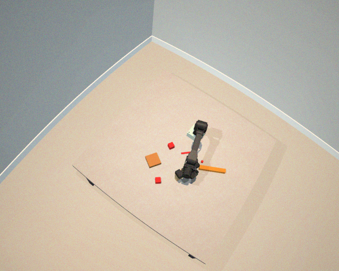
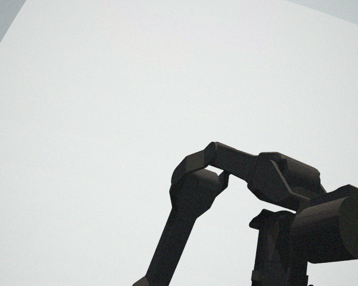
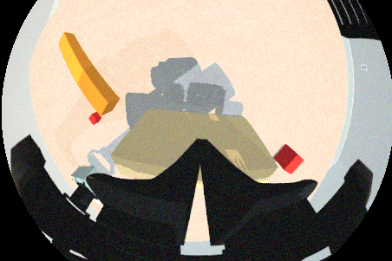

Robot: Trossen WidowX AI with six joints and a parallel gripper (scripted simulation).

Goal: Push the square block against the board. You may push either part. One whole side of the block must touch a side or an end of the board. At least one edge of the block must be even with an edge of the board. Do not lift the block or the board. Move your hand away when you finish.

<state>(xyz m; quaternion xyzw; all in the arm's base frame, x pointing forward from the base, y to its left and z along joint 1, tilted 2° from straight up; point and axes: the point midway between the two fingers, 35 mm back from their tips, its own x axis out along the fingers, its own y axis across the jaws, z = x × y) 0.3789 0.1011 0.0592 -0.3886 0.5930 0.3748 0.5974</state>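
The arm (image 1: 196, 145) (image 2: 176, 239) (image 3: 78, 198) reaches down the right-centre of the top view, its wrist over a tan board (image 1: 177, 177) (image 3: 186, 133). An orange bar (image 1: 212, 169) (image 3: 87, 75) lies to the right; which is the task's board, I can't be certain. The flat brown-orange square block (image 1: 153, 160) sits near the centre, well apart from both. The fingers are closed, holding nothing. I judge this the approach: next, set them low behind one part, then push it squarely, aligning edges.
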